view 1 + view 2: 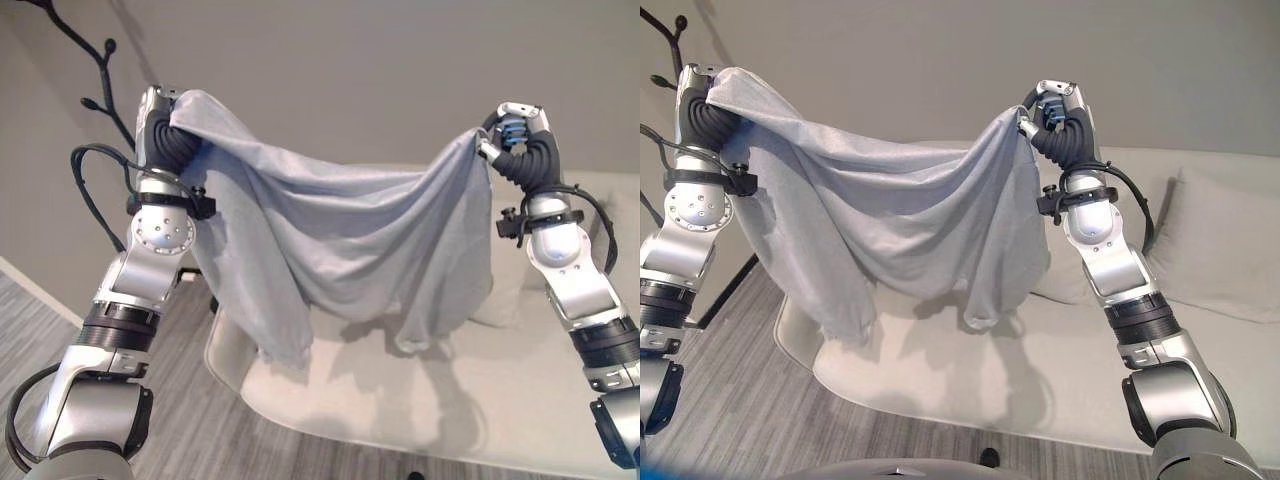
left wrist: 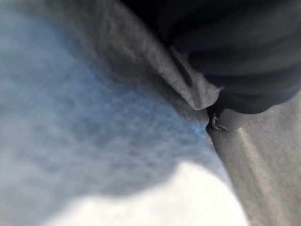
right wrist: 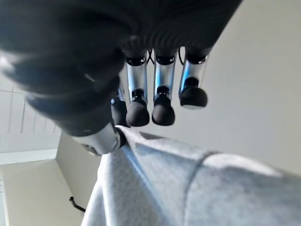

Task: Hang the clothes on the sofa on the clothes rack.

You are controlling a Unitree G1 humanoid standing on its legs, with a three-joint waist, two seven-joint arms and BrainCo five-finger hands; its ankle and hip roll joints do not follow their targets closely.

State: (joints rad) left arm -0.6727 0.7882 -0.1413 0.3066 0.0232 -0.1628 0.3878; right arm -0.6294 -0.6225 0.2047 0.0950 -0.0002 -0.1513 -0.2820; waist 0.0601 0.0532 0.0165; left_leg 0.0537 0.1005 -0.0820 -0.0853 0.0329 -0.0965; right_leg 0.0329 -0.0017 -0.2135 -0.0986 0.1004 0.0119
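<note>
Grey cloth [image 1: 330, 235] hangs stretched between the two raised hands, above the sofa [image 1: 400, 400] and clear of its seat. It sags in the middle, and two longer folds drop from it, one near the left arm and one nearer the right.

At the upper left the left hand [image 1: 160, 110] carries one end, with the cloth draped over the fingers. Its fingers are buried under the fabric in both the eye views and the left wrist view, so I cannot tell how they are set.

At the upper right the right hand [image 1: 1055, 108] holds the other end. In the right wrist view its fingers [image 3: 162, 110] curl down, and the cloth's edge is pinched against the thumb.

Behind the left arm stands the rack [image 1: 95, 60], its dark branches well apart from the cloth.
</note>
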